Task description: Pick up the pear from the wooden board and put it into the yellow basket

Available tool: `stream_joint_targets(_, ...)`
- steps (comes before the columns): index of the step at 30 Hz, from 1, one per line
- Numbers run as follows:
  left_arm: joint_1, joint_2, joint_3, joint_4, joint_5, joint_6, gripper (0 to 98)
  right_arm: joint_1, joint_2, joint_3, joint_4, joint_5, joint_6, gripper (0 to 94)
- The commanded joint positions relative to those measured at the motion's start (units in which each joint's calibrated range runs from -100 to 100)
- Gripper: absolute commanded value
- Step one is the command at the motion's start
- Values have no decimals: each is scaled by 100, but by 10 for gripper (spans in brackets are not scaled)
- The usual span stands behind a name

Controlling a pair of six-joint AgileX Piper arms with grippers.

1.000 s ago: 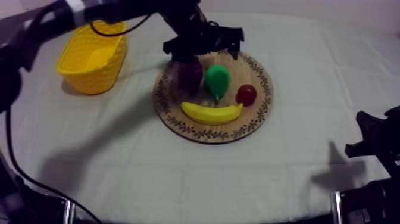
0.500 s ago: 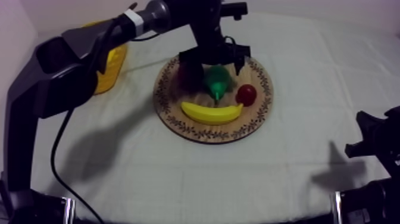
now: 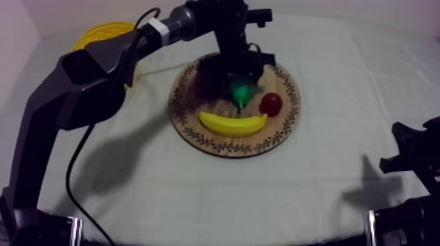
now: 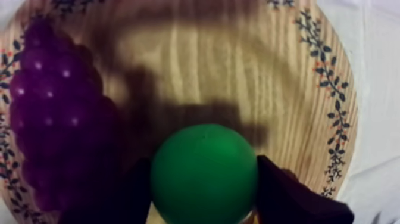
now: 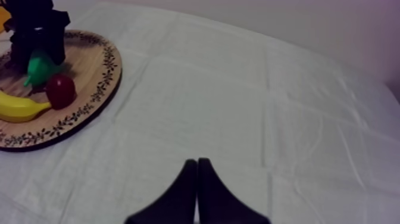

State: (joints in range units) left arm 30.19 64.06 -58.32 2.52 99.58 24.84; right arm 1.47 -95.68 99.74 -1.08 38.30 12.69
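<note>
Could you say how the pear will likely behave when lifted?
The pear looks smooth and round, so it may slip from the left gripper clamping its sides. As a toy, it is probably light and stiff. Released, it could roll.

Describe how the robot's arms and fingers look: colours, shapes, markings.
The left arm is black and dark grey, with boxy angular links and a white band on its round forearm. The left fingers are black. The right arm is black; the right fingers are black, tapering to a narrow wedge.

Lab: robot arms [image 3: 75, 91], cloth-draped table [image 3: 196, 196]
</note>
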Motion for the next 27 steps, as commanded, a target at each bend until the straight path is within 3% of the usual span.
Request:
stream_joint_targets(1, 3, -162, 72, -70, 9, 1, 481, -1, 1, 4, -2, 1, 0, 3)
stream_joint_targets(11, -289, -2529, 992, -618, 25, -38, 486, -1, 1, 4, -2, 1, -2, 3)
stream_joint_targets(20, -1314, -4094, 2813, -1140, -13, -465, 489, -1, 1, 4, -2, 1, -2, 3)
stream_joint_targets(27, -2053, -4324, 4039, -1370, -580, -930, 496, -1, 1, 4, -2, 1, -2, 3)
